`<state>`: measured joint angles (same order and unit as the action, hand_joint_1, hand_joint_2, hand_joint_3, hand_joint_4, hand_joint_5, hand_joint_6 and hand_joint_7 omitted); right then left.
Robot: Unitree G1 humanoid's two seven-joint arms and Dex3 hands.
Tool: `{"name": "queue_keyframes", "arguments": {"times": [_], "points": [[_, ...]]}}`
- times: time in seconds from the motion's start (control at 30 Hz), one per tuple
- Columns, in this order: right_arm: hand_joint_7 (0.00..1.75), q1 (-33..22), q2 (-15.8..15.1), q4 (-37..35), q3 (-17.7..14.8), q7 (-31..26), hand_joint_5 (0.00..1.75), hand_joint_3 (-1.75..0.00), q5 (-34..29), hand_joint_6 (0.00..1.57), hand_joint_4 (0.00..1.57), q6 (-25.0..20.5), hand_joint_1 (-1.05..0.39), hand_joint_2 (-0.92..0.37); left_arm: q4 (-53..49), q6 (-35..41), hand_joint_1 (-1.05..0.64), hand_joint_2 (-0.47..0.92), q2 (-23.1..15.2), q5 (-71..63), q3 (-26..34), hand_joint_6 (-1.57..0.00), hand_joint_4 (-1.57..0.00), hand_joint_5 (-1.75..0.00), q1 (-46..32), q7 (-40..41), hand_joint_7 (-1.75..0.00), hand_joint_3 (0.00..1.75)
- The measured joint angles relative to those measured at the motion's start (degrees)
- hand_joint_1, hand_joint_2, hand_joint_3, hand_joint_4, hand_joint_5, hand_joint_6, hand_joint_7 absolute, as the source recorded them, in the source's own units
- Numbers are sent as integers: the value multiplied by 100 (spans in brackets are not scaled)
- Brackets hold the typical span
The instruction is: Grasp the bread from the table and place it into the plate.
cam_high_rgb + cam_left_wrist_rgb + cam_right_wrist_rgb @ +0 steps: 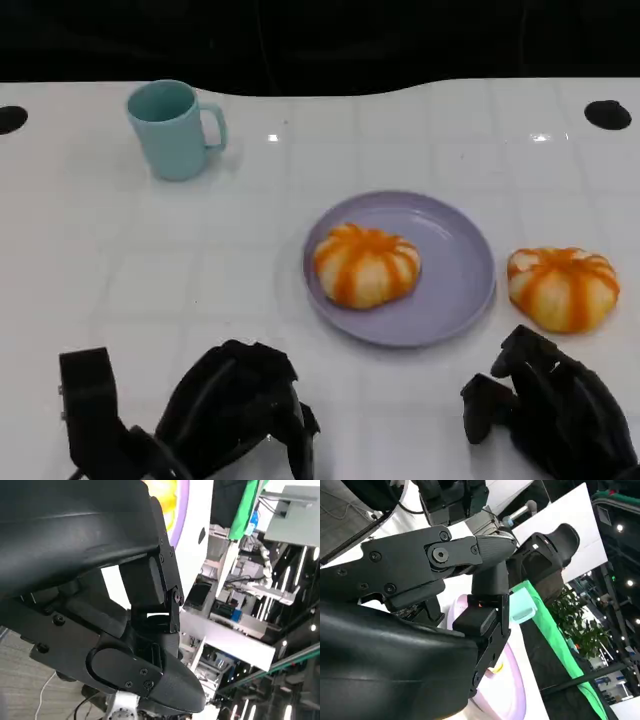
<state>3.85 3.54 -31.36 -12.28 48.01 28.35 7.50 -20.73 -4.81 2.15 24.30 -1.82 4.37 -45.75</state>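
Note:
One orange-striped bread (365, 265) lies on the purple plate (455, 270) at the table's centre. A second orange-striped bread (562, 287) lies on the white table just right of the plate. My right hand (555, 410) hovers at the front edge, a short way in front of that loose bread, its fingers apart and holding nothing. My left hand (240, 410) sits at the front left, away from the plate, also holding nothing. The left wrist view catches the plate's rim (182, 510) and a sliver of bread (162, 492). In the right wrist view the plate (507, 690) lies beyond the fingers (485, 625).
A teal mug (175, 130) stands at the back left, and it also appears in the right wrist view (522, 607). Two black round holes (607, 113) (10, 118) mark the table's far corners. The table's back edge meets a dark background.

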Motion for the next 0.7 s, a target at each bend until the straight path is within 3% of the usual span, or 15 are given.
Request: {"name": "queue_keyframes", "arguments": {"times": [0.5,0.7], "points": [[135,-118,2,118,39,-60,161,-20,4,69,77,-50,-56,-92,-14,97,-105,67,12,61,-2,-157,-157,-78,-42,-119,-52,0],[135,-111,-20,100,19,-52,161,-20,11,70,78,-86,-56,-92,-69,278,-105,70,224,362,110,-157,-157,-75,-35,-222,-49,1]]}}
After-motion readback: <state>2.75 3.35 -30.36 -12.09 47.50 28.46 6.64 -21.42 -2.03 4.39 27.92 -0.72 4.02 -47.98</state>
